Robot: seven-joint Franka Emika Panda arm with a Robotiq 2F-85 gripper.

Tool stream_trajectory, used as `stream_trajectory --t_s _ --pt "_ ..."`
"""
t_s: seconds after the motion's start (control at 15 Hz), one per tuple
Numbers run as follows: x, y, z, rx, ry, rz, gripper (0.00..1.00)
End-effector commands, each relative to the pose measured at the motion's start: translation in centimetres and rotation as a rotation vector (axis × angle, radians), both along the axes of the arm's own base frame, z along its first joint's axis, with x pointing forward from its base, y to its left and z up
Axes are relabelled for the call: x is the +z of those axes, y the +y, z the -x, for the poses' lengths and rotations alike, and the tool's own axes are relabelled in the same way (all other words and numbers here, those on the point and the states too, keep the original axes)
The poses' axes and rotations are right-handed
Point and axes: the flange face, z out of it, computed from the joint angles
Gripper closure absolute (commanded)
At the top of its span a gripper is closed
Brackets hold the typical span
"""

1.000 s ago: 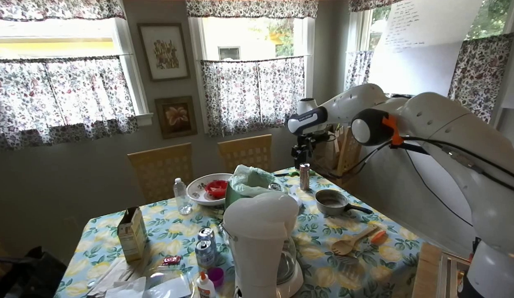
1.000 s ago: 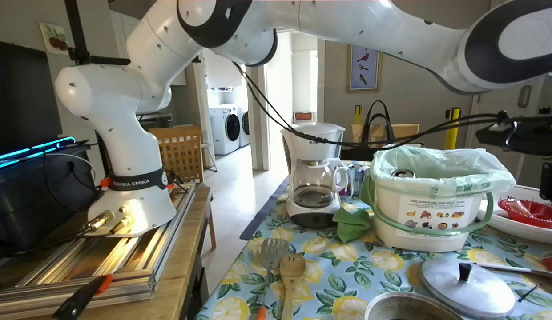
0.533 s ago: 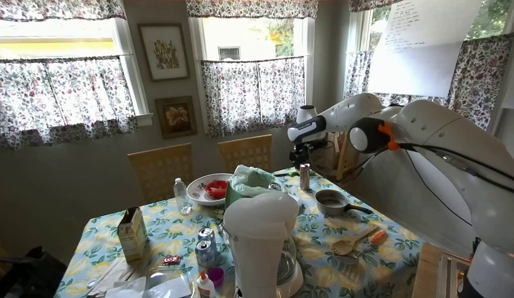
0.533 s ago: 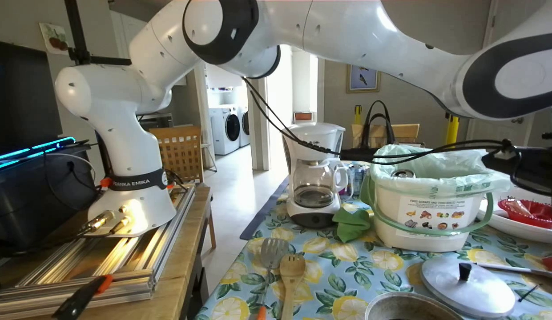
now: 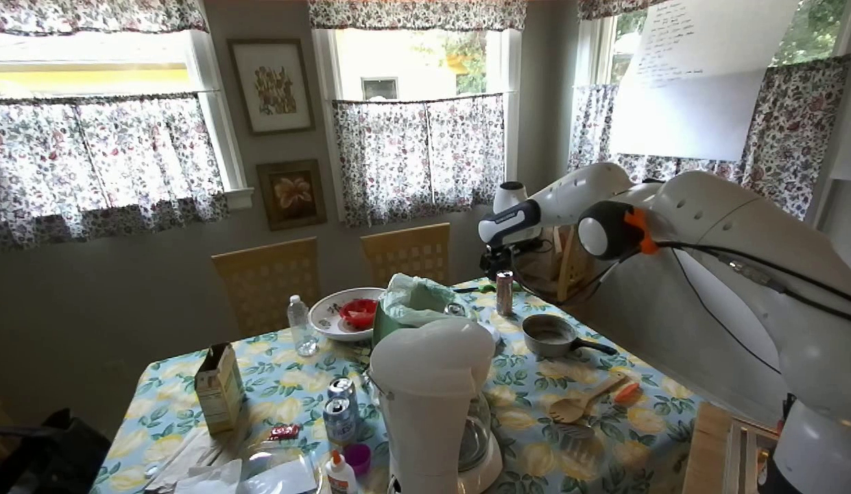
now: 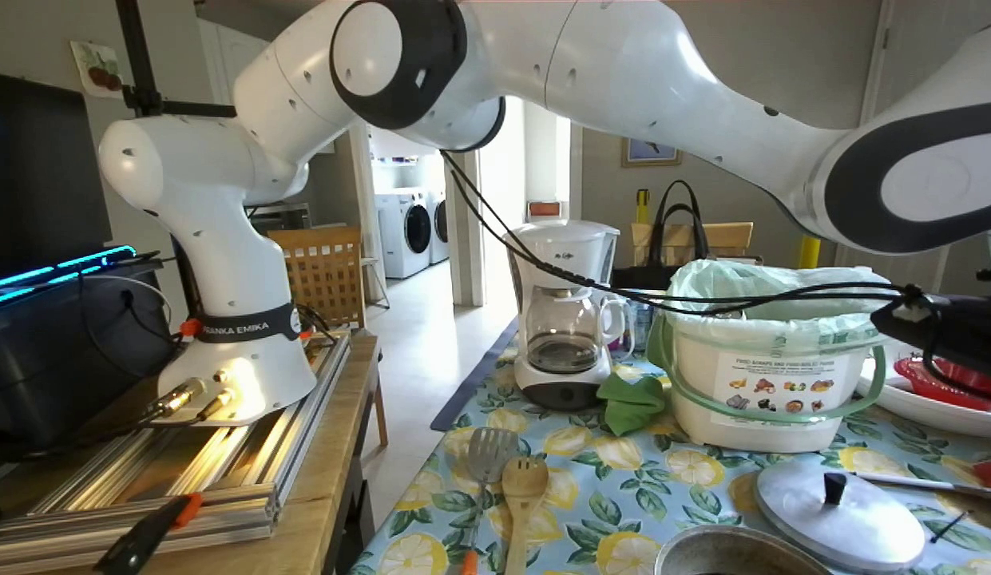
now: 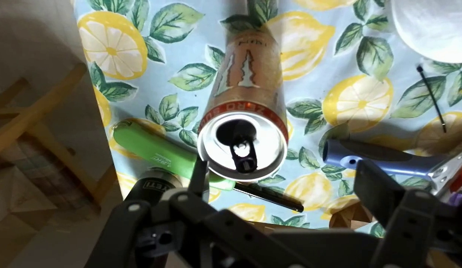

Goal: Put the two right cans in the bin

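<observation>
Toward the far end of the lemon-print tabletop (image 5: 514,374) in an exterior view, a tall copper-toned Monster can (image 5: 504,295) stands upright, its opened silver top ringed by a red band lettered ZERO. The hand (image 7: 281,173) hangs near that top, spread wide, the rim lying closer to one side of it in the wrist view; whether they touch I cannot tell. A second can (image 5: 456,310) sits in the white food-scraps bin (image 6: 767,391), its silver top showing against the pale green liner (image 6: 850,334). Just beside the standing can lies a green handle (image 7: 154,147), with a blue handle (image 7: 394,162) near. A gray saucepan (image 5: 543,348) rests close by. In an exterior view a metal lid (image 6: 830,523), a slotted spatula (image 6: 493,451) and a wooden fork (image 6: 527,479) lie in front of the bin. Two blue-and-silver cans (image 5: 340,422) stand beside the white coffee maker (image 5: 425,412), well apart from the Monster can, and a clear bottle (image 5: 302,329) stands near a white bowl (image 5: 336,335) holding a red bowl (image 5: 360,313).
</observation>
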Motion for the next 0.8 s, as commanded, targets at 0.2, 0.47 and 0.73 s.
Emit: stream_trajectory --t_s 0.2,0.47,0.73 --pt "-0.7 -1.0 0.6 -0.026 -0.016 -0.001 0.00" --pt "-1.2 -1.3 0.9 -0.026 -0.005 0.000 0.00" --pt "-1.8 -1.3 1.1 -0.029 0.008 -0.003 0.00"
